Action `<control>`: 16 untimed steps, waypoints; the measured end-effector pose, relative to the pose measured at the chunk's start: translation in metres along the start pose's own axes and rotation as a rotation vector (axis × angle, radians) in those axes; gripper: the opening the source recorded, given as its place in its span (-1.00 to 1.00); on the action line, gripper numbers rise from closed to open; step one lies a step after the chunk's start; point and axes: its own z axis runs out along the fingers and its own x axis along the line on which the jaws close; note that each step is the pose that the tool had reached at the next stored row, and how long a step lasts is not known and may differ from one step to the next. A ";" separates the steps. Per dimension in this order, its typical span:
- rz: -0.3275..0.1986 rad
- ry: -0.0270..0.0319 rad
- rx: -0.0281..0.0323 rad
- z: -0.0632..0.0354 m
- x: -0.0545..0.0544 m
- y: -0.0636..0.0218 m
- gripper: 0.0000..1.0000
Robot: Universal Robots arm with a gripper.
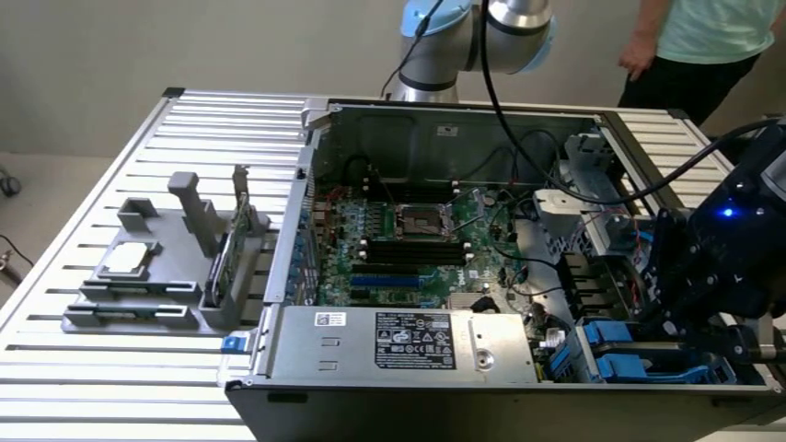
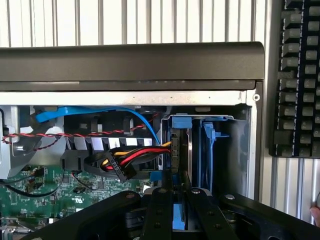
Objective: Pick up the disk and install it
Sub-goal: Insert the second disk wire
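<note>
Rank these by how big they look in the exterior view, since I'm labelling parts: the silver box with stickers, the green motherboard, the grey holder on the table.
1. Green motherboard
2. Silver box with stickers, nearer the camera, so unsure against the motherboard
3. Grey holder

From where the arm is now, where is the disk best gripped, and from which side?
Grip the disk across its thin width, on the blue-railed edge facing up out of the drive bay, coming from above through the case's open side. It stands on edge in the slot with bay walls close beside it. The gripper looks already closed there.
</note>
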 end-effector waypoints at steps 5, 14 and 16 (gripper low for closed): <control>0.000 0.0012 0.0000 -0.0006 0.000 0.0000 -0.63; 0.000 0.0017 0.0001 -0.0183 0.001 -0.0144 -0.50; 0.000 0.0015 0.0001 -0.0203 0.001 -0.0202 -0.50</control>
